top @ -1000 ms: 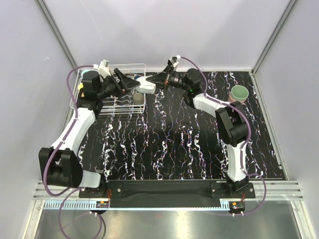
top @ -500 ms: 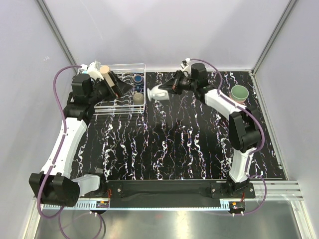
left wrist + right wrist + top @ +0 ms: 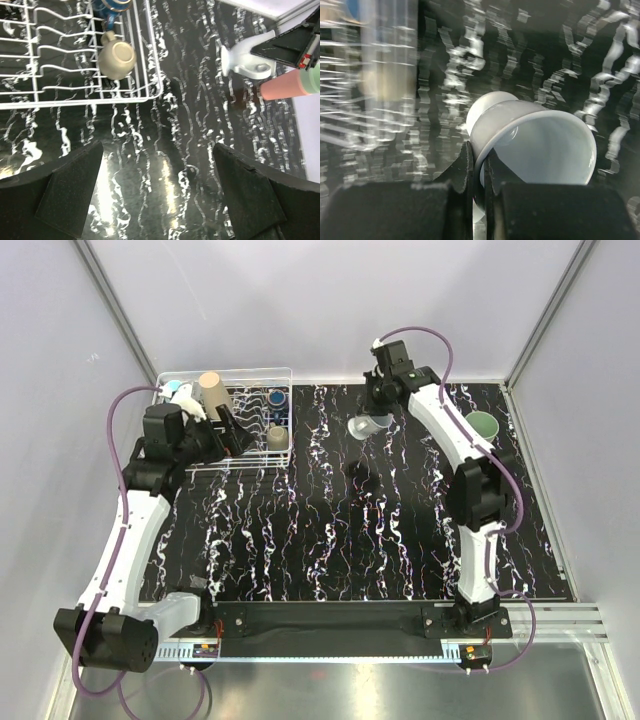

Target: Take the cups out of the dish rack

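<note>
While the right gripper (image 3: 479,156) pinches its wall between fingers drawn almost together, one inside the mouth and one outside, a pale, glossy cup (image 3: 535,145) with a narrower foot hangs above the black marbled table (image 3: 330,540), just right of the rack (image 3: 288,410). From overhead the cup looks greyish-blue, and its shadow lies apart from it on the table. Only the right wrist view shows the grip on the rim and the smooth inside. The left gripper (image 3: 157,150) sits by the rack's right end with its fingers spread wide and nothing between them, which only its own camera makes plain. That camera also shows the held cup side-on, foot toward the rack, and a cream mug (image 3: 117,58) lying among the wires. Overhead, a tan tumbler (image 3: 210,390) stands tall in the rack beside the left wrist. A navy cup (image 3: 277,397) sits at the rack's far right, and a pinkish tumbler (image 3: 480,426), green inside, stands on the table well to the right.
</note>
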`<control>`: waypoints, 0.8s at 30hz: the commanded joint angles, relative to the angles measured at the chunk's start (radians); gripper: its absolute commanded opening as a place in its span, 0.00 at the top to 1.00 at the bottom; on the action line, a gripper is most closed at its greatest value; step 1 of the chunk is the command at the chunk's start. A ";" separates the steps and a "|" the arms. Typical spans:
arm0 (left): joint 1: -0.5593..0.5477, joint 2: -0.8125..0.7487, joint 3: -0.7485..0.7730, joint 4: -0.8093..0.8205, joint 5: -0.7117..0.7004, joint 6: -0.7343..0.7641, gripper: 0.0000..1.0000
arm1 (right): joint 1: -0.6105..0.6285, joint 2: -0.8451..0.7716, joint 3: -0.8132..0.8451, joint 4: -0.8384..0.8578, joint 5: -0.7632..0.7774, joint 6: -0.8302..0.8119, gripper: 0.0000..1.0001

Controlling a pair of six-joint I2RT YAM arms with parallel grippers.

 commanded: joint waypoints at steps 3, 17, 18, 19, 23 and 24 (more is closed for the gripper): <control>-0.002 -0.018 -0.031 0.003 -0.073 0.043 0.01 | -0.003 0.121 0.174 -0.160 0.195 -0.132 1.00; -0.003 -0.021 -0.041 0.019 -0.109 0.050 0.01 | 0.006 0.232 0.171 -0.182 0.231 -0.195 0.97; -0.002 -0.023 -0.043 0.017 -0.112 0.052 0.01 | 0.006 0.235 0.170 -0.180 0.225 -0.194 0.96; -0.002 -0.023 -0.043 0.017 -0.119 0.052 0.01 | 0.008 0.233 0.171 -0.180 0.220 -0.192 0.94; -0.002 -0.030 -0.041 0.017 -0.125 0.054 0.01 | 0.011 0.232 0.177 -0.175 0.200 -0.182 0.84; -0.003 -0.033 -0.038 0.014 -0.128 0.054 0.01 | 0.013 0.230 0.182 -0.177 0.199 -0.180 0.83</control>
